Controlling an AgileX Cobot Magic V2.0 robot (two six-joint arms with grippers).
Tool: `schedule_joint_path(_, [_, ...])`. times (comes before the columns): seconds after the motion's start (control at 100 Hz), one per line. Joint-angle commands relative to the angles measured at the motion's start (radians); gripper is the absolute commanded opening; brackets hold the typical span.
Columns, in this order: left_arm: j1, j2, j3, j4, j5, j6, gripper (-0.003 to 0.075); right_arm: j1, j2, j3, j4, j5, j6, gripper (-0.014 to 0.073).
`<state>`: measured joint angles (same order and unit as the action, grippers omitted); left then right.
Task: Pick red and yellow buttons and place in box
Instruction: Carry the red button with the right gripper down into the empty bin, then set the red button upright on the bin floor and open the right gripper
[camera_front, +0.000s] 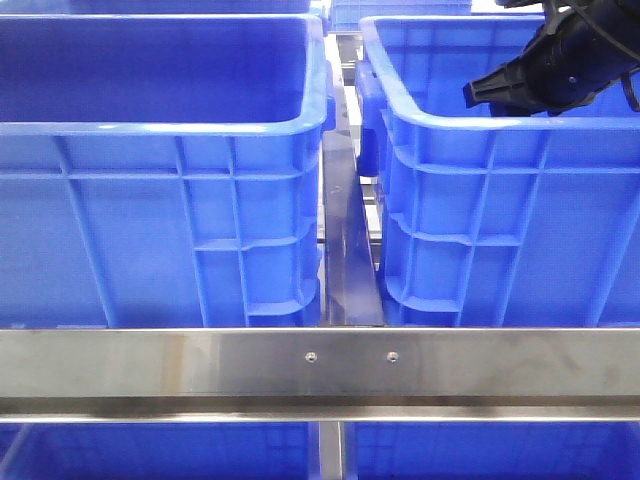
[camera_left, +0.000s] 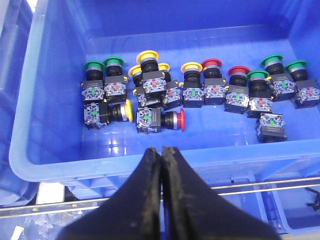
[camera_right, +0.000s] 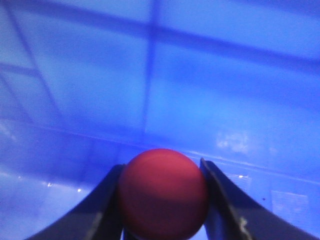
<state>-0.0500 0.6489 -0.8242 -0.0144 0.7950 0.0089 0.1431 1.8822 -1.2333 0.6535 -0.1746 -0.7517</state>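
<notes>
My right gripper (camera_right: 161, 166) is shut on a red button (camera_right: 163, 195); its round red top fills the gap between the jaws. Behind it is the inner wall of a blue box (camera_right: 200, 90). In the front view the right gripper (camera_front: 482, 92) hangs over the right-hand blue box (camera_front: 520, 200). My left gripper (camera_left: 159, 150) is shut and empty, above the near rim of a blue crate (camera_left: 55, 100) holding several buttons. Among these are a lying red one (camera_left: 176, 119), a lying yellow one (camera_left: 125, 110), an upright yellow one (camera_left: 148, 59) and an upright red one (camera_left: 212, 67).
A second large blue crate (camera_front: 150, 200) stands at the left, a narrow metal gap (camera_front: 348, 250) between the two. A steel rail (camera_front: 320, 365) crosses the front, with more blue crates below it. Green-topped buttons (camera_left: 113, 65) sit among the others.
</notes>
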Motion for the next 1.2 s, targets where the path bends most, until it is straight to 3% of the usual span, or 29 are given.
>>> schedule_joint_path(0.0, [0.002, -0.001, -0.027, -0.008, -0.062, -0.009, -0.0019, -0.002, -0.045, -0.036, -0.018, -0.061, -0.007, 0.012])
schedule_joint_path(0.42, [0.002, -0.001, -0.027, -0.008, -0.062, -0.009, -0.0019, -0.002, 0.012, -0.036, -0.017, -0.029, -0.007, 0.0139])
schedule_joint_path(0.54, [0.002, -0.001, -0.027, -0.008, -0.062, -0.009, -0.0019, -0.002, 0.012, -0.036, -0.017, -0.031, -0.007, 0.0233])
schedule_joint_path(0.8, [0.002, -0.001, -0.027, -0.008, -0.059, -0.009, -0.0019, -0.002, -0.006, -0.036, -0.016, -0.031, -0.007, 0.057])
schedule_joint_path(1.04, [0.002, -0.001, -0.027, -0.008, -0.057, -0.009, -0.0019, -0.003, -0.077, -0.035, -0.016, 0.038, -0.007, 0.0596])
schedule_joint_path(1.19, [0.002, -0.001, -0.027, -0.008, -0.057, -0.009, -0.0019, -0.026, -0.151, -0.033, 0.041, 0.23, -0.007, 0.0594])
